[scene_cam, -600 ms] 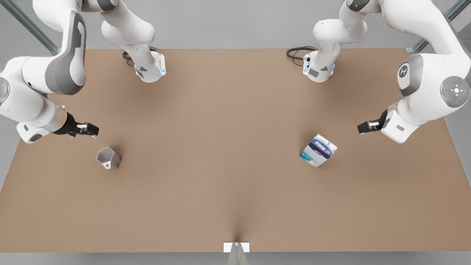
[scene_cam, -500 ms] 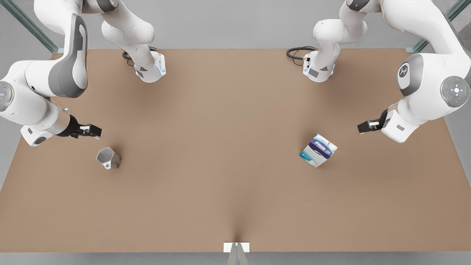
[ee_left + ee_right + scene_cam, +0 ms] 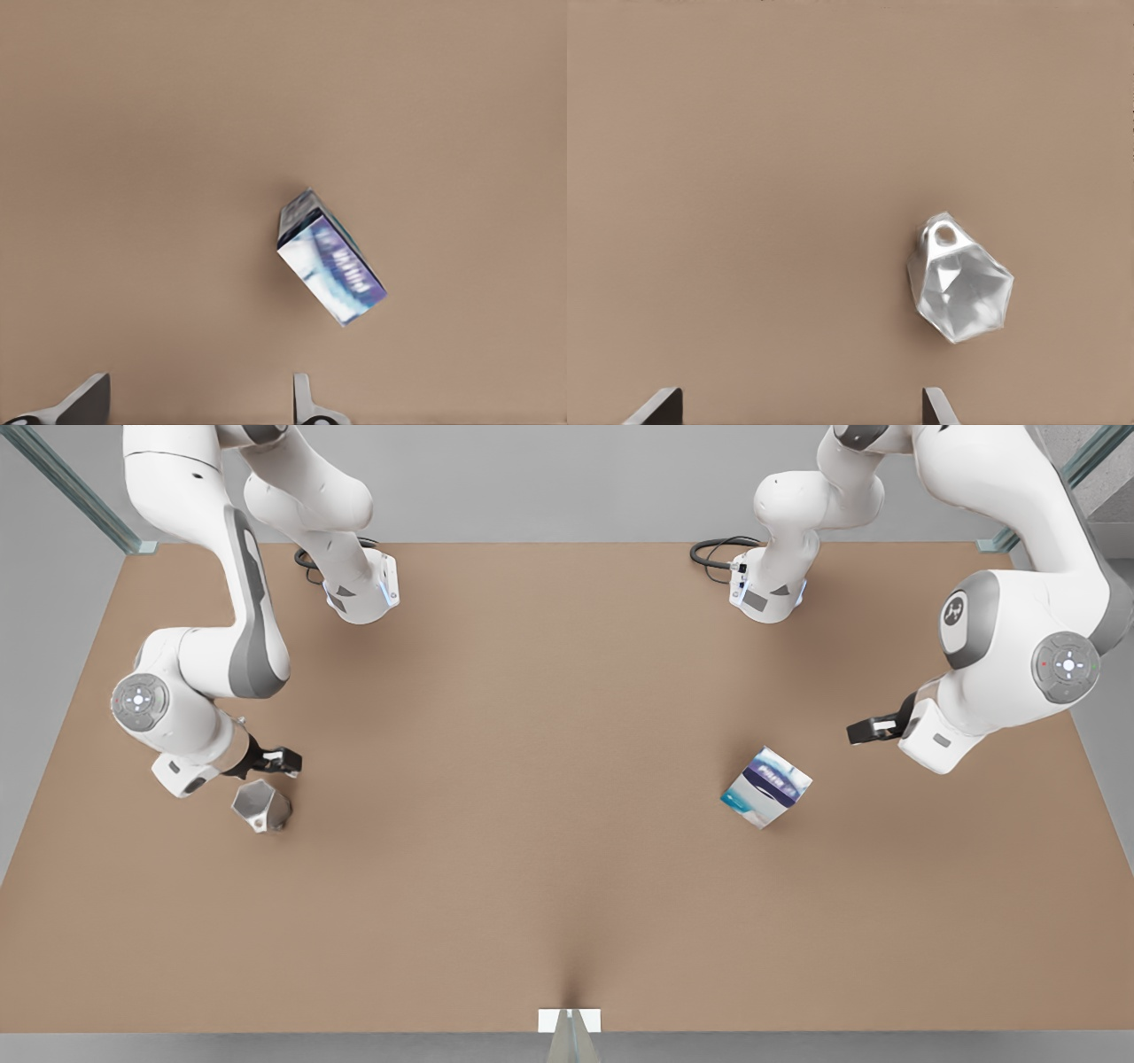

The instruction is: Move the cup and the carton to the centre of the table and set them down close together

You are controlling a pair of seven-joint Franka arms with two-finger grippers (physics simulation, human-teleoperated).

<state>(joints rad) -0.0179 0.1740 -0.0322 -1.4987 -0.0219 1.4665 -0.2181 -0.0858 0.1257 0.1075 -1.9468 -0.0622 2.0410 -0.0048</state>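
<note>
Front view: resting the cup [image 3: 261, 806] on the table [image 3: 532, 886] far out toward the front view's left, well away from the centre. Hanging the right arm [image 3: 190, 682] over it, with the right jaws spread open just beyond the cup on the table's far side, not touching it. Turning the cup's small handle toward the table's near edge. Standing the carton [image 3: 766, 786] on the front view's right half, also off centre and well apart from the cup. Keeping its corners turned diagonally to the table's edges, with its dark blue band crossing the upper face. Holding the left arm [image 3: 1001, 664] to the carton's right, with the left jaws parted and clearly apart from the carton, nearer the far edge.

Left wrist view: showing the carton [image 3: 330, 266] ahead of the open left jaws, roughly in line with one tip rather than midway between the two. Running its long axis slantwise across the bare table [image 3: 133, 133]. Carrying white and teal print on the blue band, too blurred to read.

Right wrist view: showing the cup [image 3: 961, 283] ahead of the released right jaws, close to the line of one tip. Pointing its pierced handle away from the jaws.
</note>
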